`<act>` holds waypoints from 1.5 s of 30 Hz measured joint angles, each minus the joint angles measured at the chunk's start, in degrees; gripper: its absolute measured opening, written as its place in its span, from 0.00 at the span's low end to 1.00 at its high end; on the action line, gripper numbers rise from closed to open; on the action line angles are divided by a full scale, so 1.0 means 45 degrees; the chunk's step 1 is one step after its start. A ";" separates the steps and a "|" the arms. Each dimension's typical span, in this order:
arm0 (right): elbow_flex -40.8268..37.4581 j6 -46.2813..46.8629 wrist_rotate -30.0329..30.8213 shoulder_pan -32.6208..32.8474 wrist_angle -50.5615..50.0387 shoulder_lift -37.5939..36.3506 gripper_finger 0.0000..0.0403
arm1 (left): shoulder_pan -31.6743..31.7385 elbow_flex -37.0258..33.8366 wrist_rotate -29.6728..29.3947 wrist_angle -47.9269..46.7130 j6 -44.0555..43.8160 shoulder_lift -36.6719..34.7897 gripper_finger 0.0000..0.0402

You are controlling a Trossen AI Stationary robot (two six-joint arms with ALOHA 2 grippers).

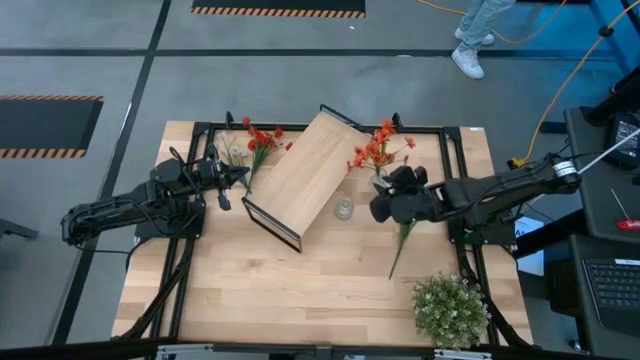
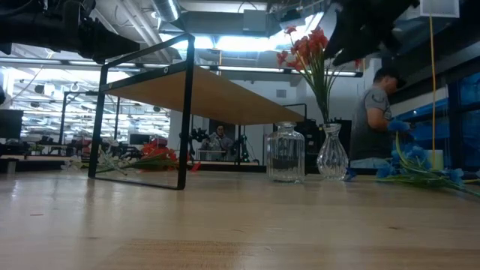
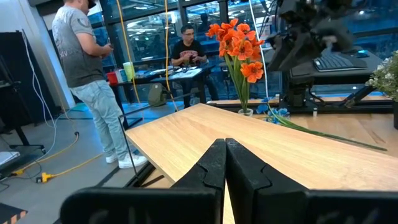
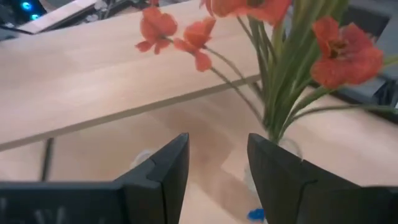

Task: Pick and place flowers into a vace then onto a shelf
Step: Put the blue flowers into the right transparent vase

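A bunch of red-orange flowers [image 2: 304, 45] stands upright with its stems in a small clear vase [image 2: 332, 154] on the table, right of the shelf [image 1: 305, 180]. My right gripper [image 4: 217, 168] hovers open just above and beside these flowers [image 4: 280, 62], with nothing between its fingers. Another red-orange bunch [image 1: 262, 140] lies flat on the table at the far left. A blue sprig [image 2: 420, 169] lies on the table under my right arm, its stem [image 1: 403, 245] pointing to the near edge. My left gripper [image 3: 225, 155] waits shut and level at the shelf's left.
A clear glass jar [image 2: 286, 154] stands beside the vase, near the shelf's right edge. A bushy round green plant [image 1: 450, 310] sits at the near right corner. The shelf stands skewed across the table's middle. People stand and sit in the room beyond the table.
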 joint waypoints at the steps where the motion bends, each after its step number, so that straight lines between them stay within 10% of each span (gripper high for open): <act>1: 0.0161 0.0366 -0.0099 0.0078 -0.0281 0.0000 0.41 | -0.0005 0.0000 0.0000 -0.0001 0.0002 -0.0004 0.01; 19: 0.3552 0.6783 -0.3217 0.1918 -0.6398 0.3856 0.01 | 0.0000 0.0000 0.0000 -0.0006 0.0335 -0.0004 0.01; 31: 0.5395 1.1865 -0.5489 0.2967 -0.9806 0.5483 0.04 | 0.0000 0.0000 0.0000 0.0003 0.0320 -0.0004 0.01; 45: 0.5182 1.2169 -0.5603 0.3042 -1.0068 0.5513 0.05 | 0.0000 0.0000 0.0000 0.0013 0.0325 -0.0004 0.01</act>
